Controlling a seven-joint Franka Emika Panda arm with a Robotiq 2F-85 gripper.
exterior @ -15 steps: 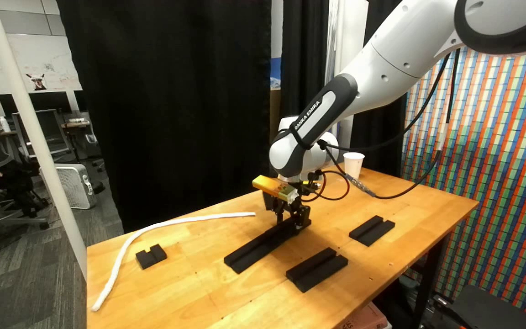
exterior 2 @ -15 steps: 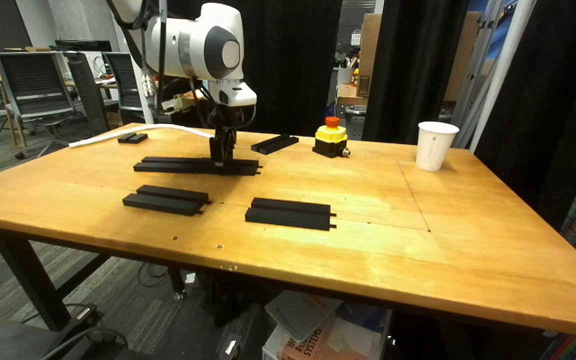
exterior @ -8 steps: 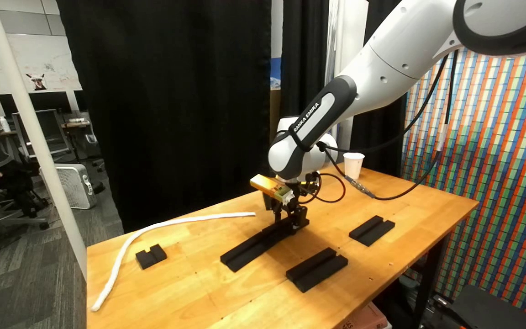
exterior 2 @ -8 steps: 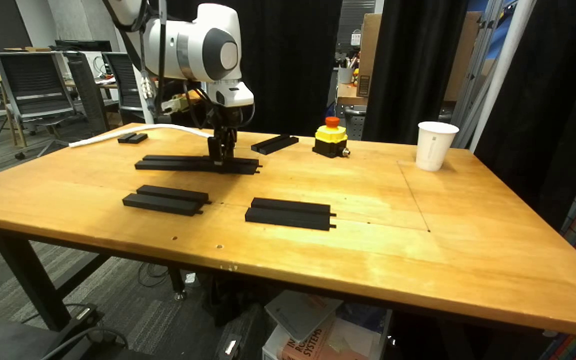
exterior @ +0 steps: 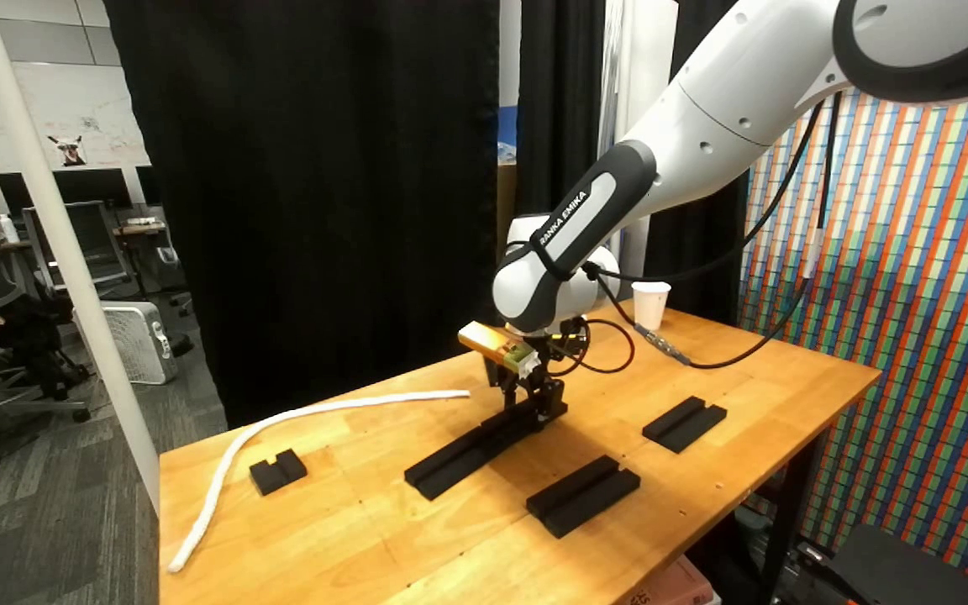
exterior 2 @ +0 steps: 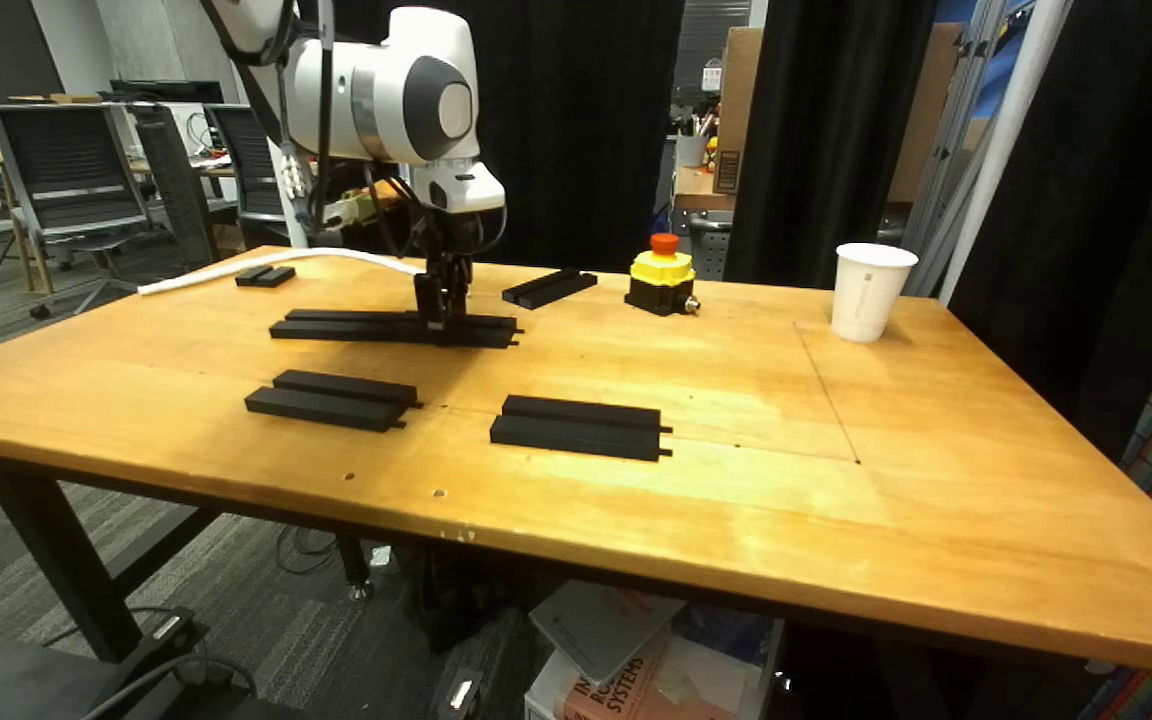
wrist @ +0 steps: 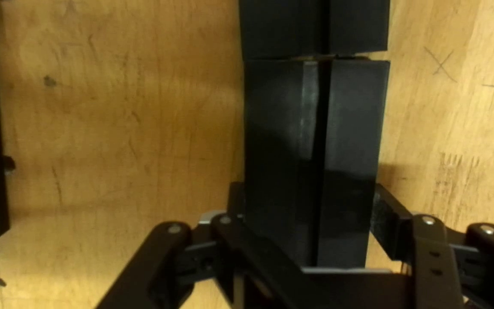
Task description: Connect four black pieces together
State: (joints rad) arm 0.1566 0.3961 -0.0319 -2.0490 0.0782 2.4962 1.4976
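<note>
tabletop in wood, black curtains behind

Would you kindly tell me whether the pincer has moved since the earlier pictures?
Yes, slightly: in an exterior view, the pincer has shifted toward the picture's left, away from the white cup, which stands where it did.
</note>
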